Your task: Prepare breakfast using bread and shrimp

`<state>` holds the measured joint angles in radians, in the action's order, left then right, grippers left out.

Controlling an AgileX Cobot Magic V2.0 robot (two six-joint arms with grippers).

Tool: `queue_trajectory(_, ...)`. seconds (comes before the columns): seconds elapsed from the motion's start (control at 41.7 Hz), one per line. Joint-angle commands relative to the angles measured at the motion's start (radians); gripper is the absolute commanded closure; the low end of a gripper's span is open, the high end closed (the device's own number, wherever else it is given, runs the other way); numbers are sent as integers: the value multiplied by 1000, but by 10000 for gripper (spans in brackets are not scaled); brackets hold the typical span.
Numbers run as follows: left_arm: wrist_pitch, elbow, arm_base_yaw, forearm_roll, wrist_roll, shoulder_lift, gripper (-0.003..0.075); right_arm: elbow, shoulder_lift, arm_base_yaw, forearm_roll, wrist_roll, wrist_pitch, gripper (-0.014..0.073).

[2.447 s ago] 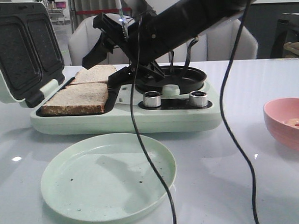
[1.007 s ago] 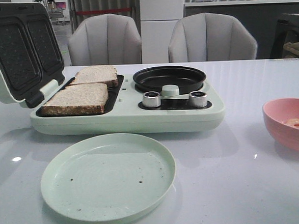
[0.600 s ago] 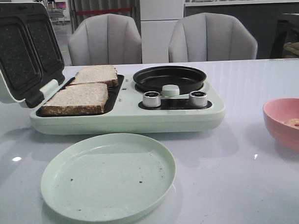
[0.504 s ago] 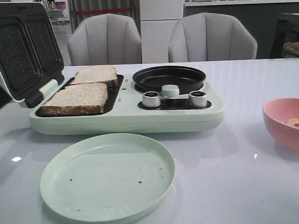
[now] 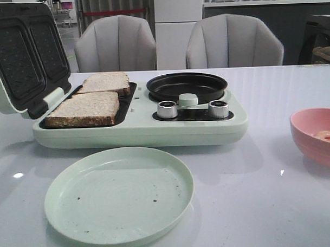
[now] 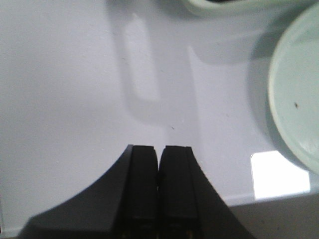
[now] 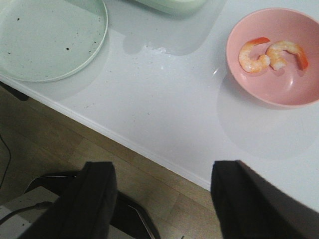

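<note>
We see the bread, two slices lying side by side in the open sandwich press of the breakfast maker, whose lid stands tilted back at the left. The shrimp, two curled pieces, sit in the pink bowl at the right, well apart from the machine. We judge the task only partly done: the bread is placed, while the shrimp are not yet in the black round pan, and the green plate in front holds only a few dark crumbs. Our left pincer hangs over bare counter beside the plate, its jaws pressed together with nothing between them. Our right pincer hovers out past the counter's near edge, over the floor, jaws spread wide and holding nothing. Between plate and bowl the counter lies open, so we judge there is fair room to reach the bowl, minding the near edge and the bowl's rim.
</note>
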<state>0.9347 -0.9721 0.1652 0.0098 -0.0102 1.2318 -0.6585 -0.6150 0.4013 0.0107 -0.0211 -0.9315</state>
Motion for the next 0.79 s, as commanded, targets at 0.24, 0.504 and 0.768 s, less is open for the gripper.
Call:
queue_trajectory(0.24, -189, -185, -357, -319, -264, 77, 619, -24, 1, -4, -5, 1, 56, 75)
queue_trajectory(0.504, -185, -422, -380, -400, -276, 308, 619, -24, 1, -4, -5, 1, 56, 75)
queue_trajectory(0.768, -180, -605, -378, -493, -276, 470, 619, -24, 1, -4, -5, 1, 56, 75)
